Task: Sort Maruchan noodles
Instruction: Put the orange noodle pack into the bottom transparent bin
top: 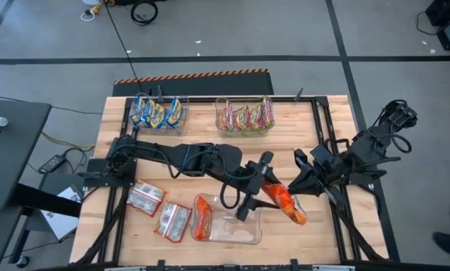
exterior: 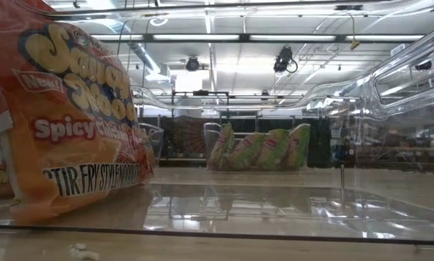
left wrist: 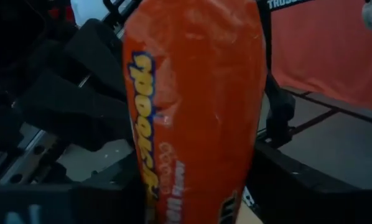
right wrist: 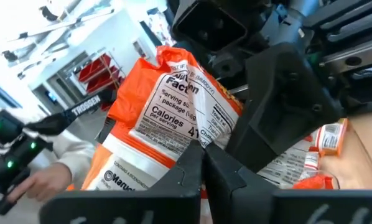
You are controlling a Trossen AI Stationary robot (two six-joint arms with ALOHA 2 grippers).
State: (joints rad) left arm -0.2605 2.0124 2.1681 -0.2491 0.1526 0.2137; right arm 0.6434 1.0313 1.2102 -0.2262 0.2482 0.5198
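Observation:
An orange-silver noodle packet (top: 287, 200) hangs between my two grippers, right of the near clear bin (top: 236, 235). My right gripper (top: 291, 187) comes from the table's right and is shut on it; the packet's printed back (right wrist: 173, 106) fills the right wrist view. My left gripper (top: 256, 184) is open, with a finger on either side of the packet's left end (left wrist: 192, 112), and I see no touch. One orange packet (top: 202, 218) leans upright in the near bin (exterior: 72, 109). Two red-silver packets (top: 145, 199) (top: 173, 222) lie flat on the table. My right gripper pinches the packet's long edge (right wrist: 187, 142) between its two fingers, about midway along it. The fingers come roughly level from the table's right and lie across the packet. The packet is lifted off the table and tilted, its right end (top: 300, 217) lower and nearer the front edge.
At the far edge stand a clear bin of blue-yellow packets (top: 159, 113) and a clear bin of green/pink-yellow packets (top: 244, 117), the latter also in the low view (exterior: 260, 148). A person's hand (right wrist: 46, 177) shows beyond the table. Black frame rails (top: 326, 143) run along the table's sides.

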